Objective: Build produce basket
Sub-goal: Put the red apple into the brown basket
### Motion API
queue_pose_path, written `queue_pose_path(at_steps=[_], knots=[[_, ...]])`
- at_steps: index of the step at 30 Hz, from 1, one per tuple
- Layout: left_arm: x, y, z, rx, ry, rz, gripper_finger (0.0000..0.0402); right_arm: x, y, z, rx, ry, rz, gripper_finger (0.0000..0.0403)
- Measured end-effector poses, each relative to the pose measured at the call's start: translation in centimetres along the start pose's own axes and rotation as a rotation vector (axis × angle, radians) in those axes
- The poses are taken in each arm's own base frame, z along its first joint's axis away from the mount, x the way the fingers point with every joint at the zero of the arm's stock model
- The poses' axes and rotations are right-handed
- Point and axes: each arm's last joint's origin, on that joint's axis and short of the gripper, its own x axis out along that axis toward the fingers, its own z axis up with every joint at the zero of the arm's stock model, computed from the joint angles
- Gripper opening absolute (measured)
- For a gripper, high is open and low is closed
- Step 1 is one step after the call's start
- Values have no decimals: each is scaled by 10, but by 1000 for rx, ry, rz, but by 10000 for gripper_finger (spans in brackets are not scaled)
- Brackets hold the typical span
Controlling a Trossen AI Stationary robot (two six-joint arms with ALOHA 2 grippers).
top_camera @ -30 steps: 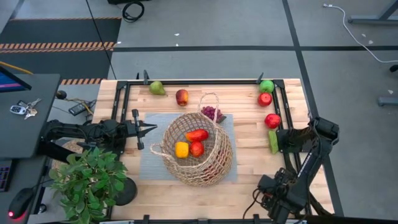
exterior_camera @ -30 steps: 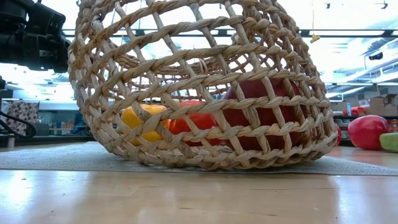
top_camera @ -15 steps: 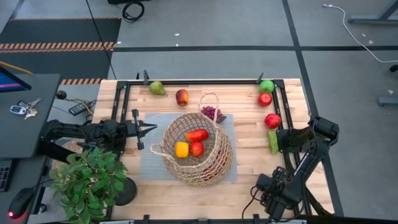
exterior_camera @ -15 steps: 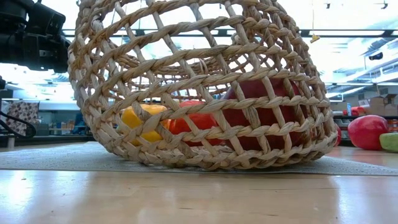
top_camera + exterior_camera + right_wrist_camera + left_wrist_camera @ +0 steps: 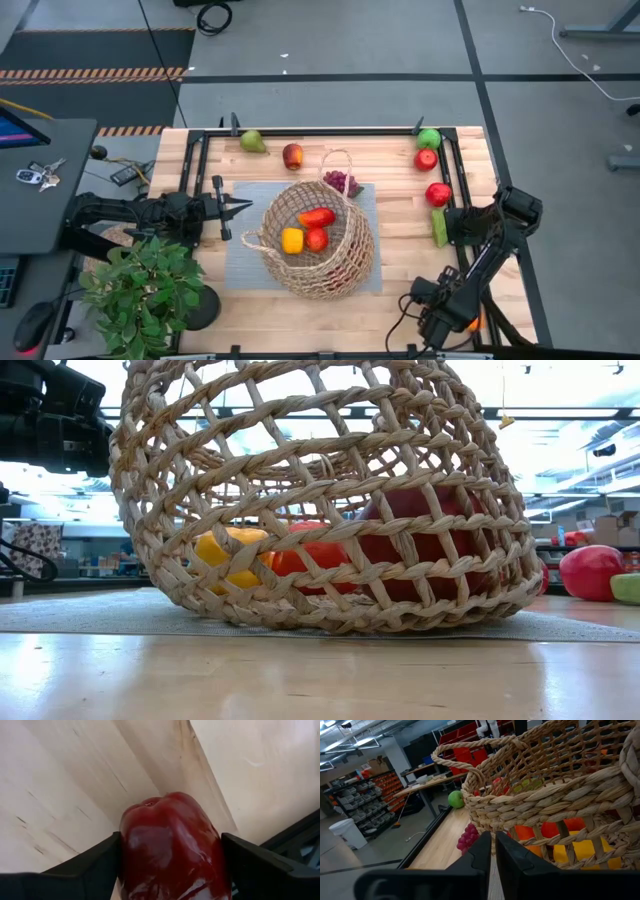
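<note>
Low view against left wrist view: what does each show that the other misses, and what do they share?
Only the low view: a red apple on the table, out past the basket's side. Only the left wrist view: purple grapes and a green apple beyond the basket. Both: the left tool, plus the wicker basket, holding a yellow pepper and red produce.

One wicker basket (image 5: 318,243) lies on one grey mat (image 5: 240,250). Inside it are four pieces: one yellow pepper (image 5: 291,240), one long red pepper (image 5: 317,217), one round red fruit (image 5: 317,239) and one large dark red piece. On the tabletop (image 5: 400,230) outside it: one pear (image 5: 252,141), one red-yellow apple (image 5: 292,156), one grape bunch (image 5: 339,182), one green apple (image 5: 429,138), two red apples (image 5: 427,159) (image 5: 438,194), one long green vegetable (image 5: 440,228). One potted plant (image 5: 140,295).
</note>
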Motion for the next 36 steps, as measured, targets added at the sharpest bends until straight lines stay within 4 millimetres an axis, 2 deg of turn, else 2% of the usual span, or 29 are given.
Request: queue_pose_path(at_steps=[7,11,15,24,36], knots=[[0,0,0,0,0,0,33,-2,-8,8,15,7,-81,322],[0,0,0,0,0,0,30,-15,-10,20,-4,-17,-118,322],[0,0,0,0,0,0,33,-37,-7,36,-23,-115,-116,322],[0,0,0,0,0,0,31,-99,0,67,-71,-424,-41,322],[0,0,0,0,0,0,36,-167,3,79,-208,-664,76,323]])
